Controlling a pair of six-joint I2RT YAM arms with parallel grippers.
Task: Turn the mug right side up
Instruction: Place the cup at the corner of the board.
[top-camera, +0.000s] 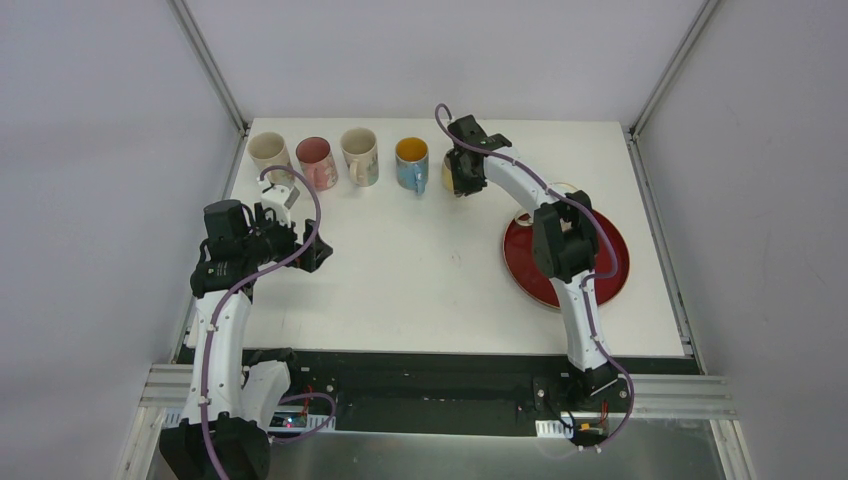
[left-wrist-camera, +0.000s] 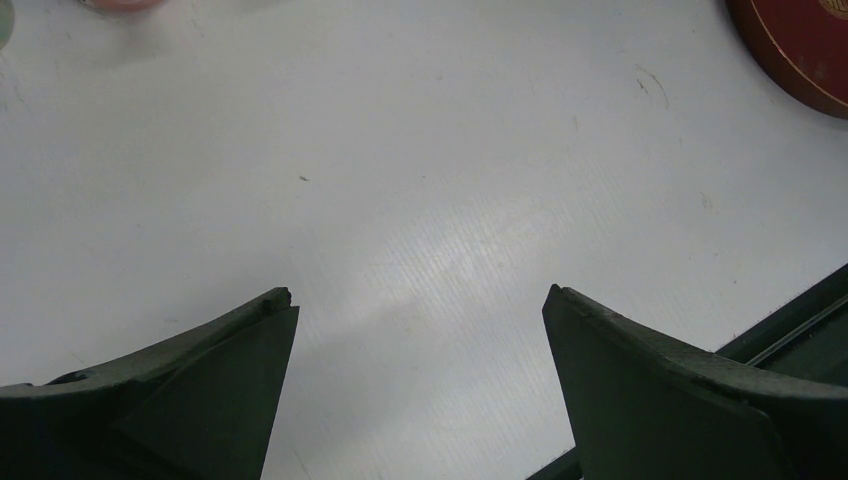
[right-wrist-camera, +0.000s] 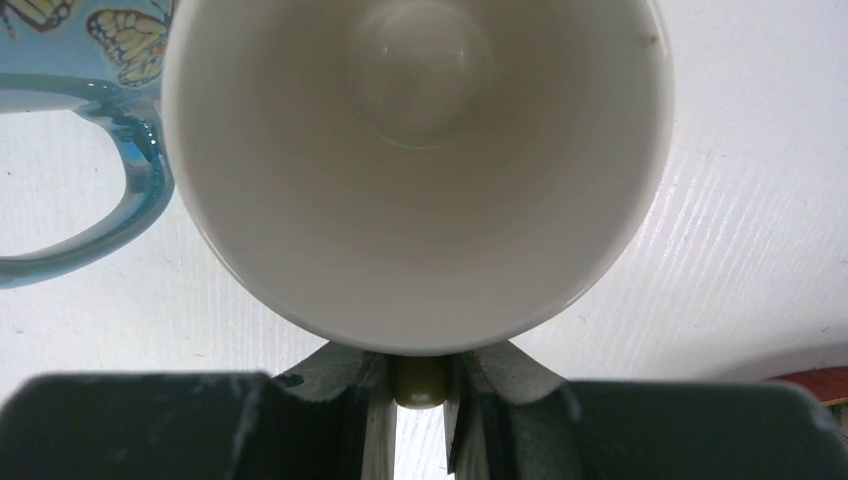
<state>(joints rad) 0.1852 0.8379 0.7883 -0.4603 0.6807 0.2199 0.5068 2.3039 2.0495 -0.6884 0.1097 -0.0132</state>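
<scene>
Where the mug sits: the mug (right-wrist-camera: 415, 170) is at the far side of the table (top-camera: 420, 270), just right of the blue butterfly mug (right-wrist-camera: 60, 40), at the right end of the row of mugs (top-camera: 315, 160).
Mouth: faces the right wrist camera squarely, with the cream inside and the round bottom visible down the bore.
Long axis: runs from the rim near the camera away toward the table surface, so the mouth looks up, or close to it. Judgement only.
Contact with table: cannot tell, because the base is hidden behind the mug's own wall.
Handle: the olive handle (right-wrist-camera: 418, 392) points back at the wrist, on the side of the mug toward the near edge.
Right gripper: the right gripper (right-wrist-camera: 417, 372) is clamped on that handle, one finger on each side of it.
Nearer arm: the right one, since it is already on the mug.
Left gripper: the left gripper (left-wrist-camera: 418, 293) has its jaws spread wide and holds nothing. It hangs over bare table well apart from the mug.
Red plate: the red plate (top-camera: 520, 265) lies nearer the bases than the mug and is not touching it.
Next move, as judged: lower straight along the axis until the base seats, then release, keeping clear of the blue mug's handle.
</scene>
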